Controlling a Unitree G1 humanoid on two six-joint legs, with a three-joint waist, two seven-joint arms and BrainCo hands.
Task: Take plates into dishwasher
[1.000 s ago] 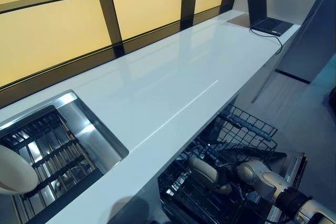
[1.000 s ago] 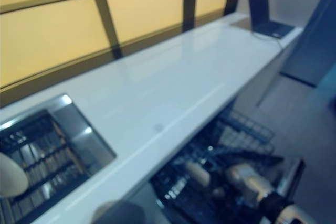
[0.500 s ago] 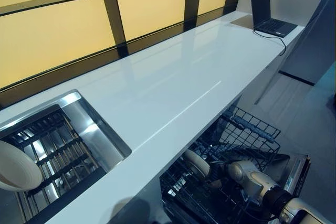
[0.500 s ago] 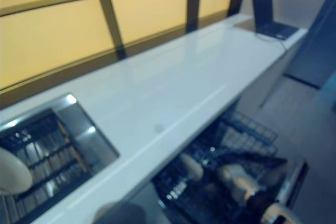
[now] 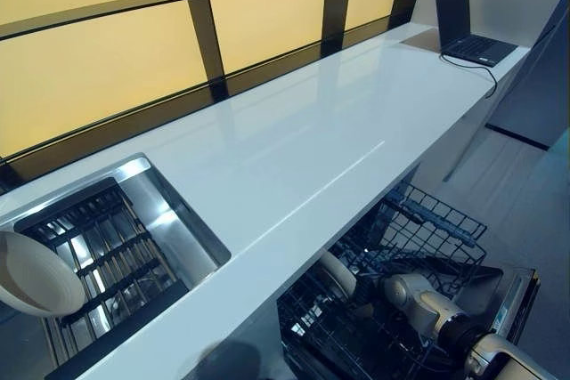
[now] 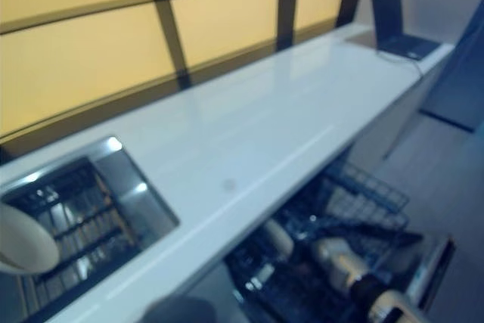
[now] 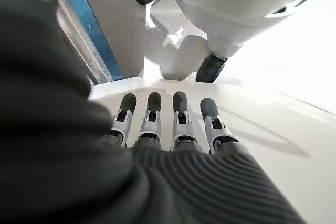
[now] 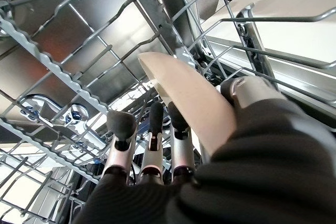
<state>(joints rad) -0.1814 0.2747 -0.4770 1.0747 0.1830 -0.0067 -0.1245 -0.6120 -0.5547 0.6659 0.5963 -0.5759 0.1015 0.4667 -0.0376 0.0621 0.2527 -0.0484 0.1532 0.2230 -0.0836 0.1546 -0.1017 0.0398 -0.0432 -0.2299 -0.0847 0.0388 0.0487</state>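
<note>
A beige plate (image 5: 337, 275) stands on edge among the tines of the pulled-out dishwasher rack (image 5: 427, 229) under the counter. My right hand (image 5: 417, 295) is shut on it. In the right wrist view the beige plate (image 8: 184, 95) sits pinched between the thumb (image 8: 247, 90) and the fingers (image 8: 152, 121). A white plate (image 5: 36, 273) hangs tilted over the sink's left end. My left hand's fingers (image 7: 178, 116) hang open over a flat white surface; the thumb is hidden.
A long white counter (image 5: 312, 140) runs below yellow window panes. The steel sink (image 5: 169, 220) at the left holds a wire rack. A laptop (image 5: 468, 24) with a cable sits at the counter's far end. The open dishwasher door (image 5: 512, 295) juts out at lower right.
The camera has shifted a little. My right hand has carried the beige plate deeper into the rack, towards the counter. The white plate stays by the sink.
</note>
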